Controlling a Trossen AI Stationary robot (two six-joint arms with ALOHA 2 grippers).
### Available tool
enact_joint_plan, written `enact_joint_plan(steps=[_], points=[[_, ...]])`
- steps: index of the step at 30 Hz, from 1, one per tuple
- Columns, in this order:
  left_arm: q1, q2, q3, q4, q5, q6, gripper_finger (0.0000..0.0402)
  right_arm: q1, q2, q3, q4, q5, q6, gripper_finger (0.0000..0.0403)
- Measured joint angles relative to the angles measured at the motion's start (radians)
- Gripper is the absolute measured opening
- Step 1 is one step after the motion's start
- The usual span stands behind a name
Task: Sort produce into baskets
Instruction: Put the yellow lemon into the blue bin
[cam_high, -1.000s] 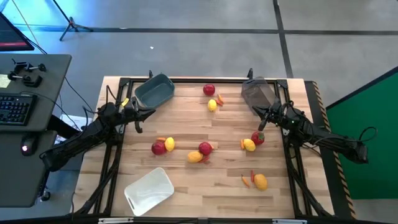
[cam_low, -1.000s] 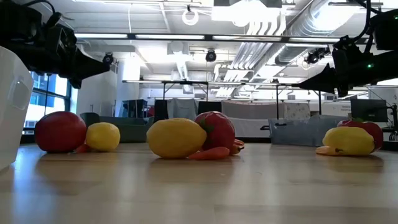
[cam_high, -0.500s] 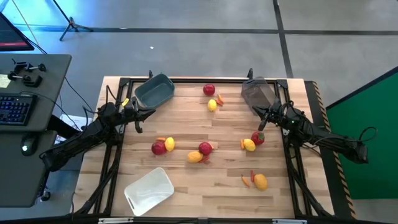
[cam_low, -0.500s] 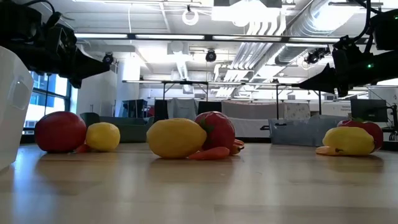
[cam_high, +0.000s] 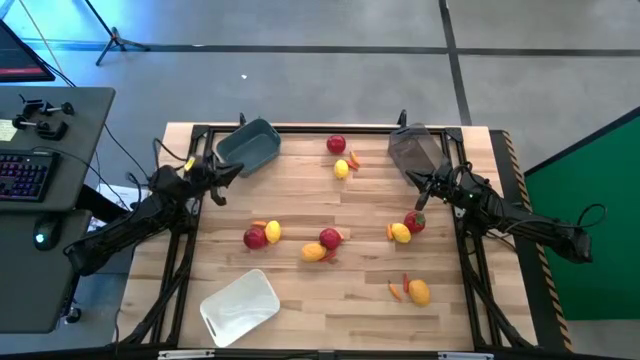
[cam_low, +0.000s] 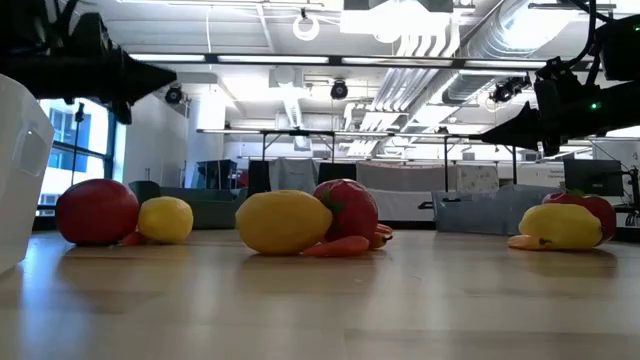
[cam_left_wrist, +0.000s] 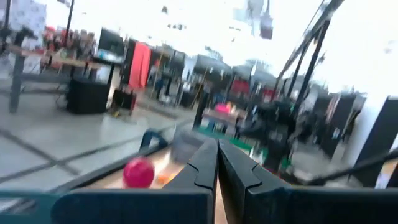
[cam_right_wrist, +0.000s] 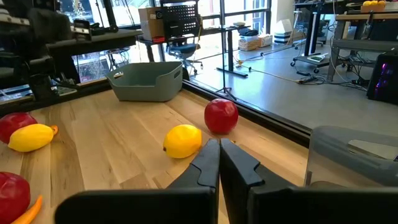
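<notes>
Round red fruits (cam_high: 336, 145) (cam_high: 255, 238) (cam_high: 329, 238), yellow lemons (cam_high: 341, 169) (cam_high: 313, 252) (cam_high: 419, 291) and small orange peppers (cam_high: 353, 160) (cam_high: 394, 291) lie scattered on the wooden table. The blue-grey basket (cam_high: 250, 146) stands at the far left, the dark translucent basket (cam_high: 412, 148) at the far right, and the white basket (cam_high: 240, 305) at the near left. My left gripper (cam_high: 238, 168) is shut and empty, raised beside the blue-grey basket's near corner. My right gripper (cam_high: 408, 178) is shut and empty, just near of the dark basket.
A red fruit (cam_high: 414, 222) and a lemon (cam_high: 400, 233) lie close under my right arm. A lemon (cam_high: 273, 231) rests against a red fruit at the left. Black rails (cam_high: 190, 250) run along the table's left and right sides. A desk with a keyboard (cam_high: 25, 175) stands to the left.
My left gripper has risen and swung toward the table's far edge, closer to the blue-grey basket, and its fingers now point about level. It stays shut. The right arm and the produce have kept still.
</notes>
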Motion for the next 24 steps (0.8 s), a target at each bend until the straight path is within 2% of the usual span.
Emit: enact_joint_plan(steps=[5,10,16,24], points=[[-0.001,0.000,0.000,0.052,0.028,-0.003,0.0000,0.000,0.000,0.000,0.000,0.000,0.000,0.0000],[-0.001,0.000,0.000,0.054,0.019,0.054,0.0000,0.000,0.000,0.000,0.000,0.000,0.000,0.0000],[-0.001,-0.001,0.000,0.103,0.016,0.041,0.0000,0.000,0.000,0.000,0.000,0.000,0.000,0.0000],[0.000,0.000,0.000,0.235,-0.108,-0.030,0.0000,0.000,0.000,0.000,0.000,0.000,0.000,0.0000]])
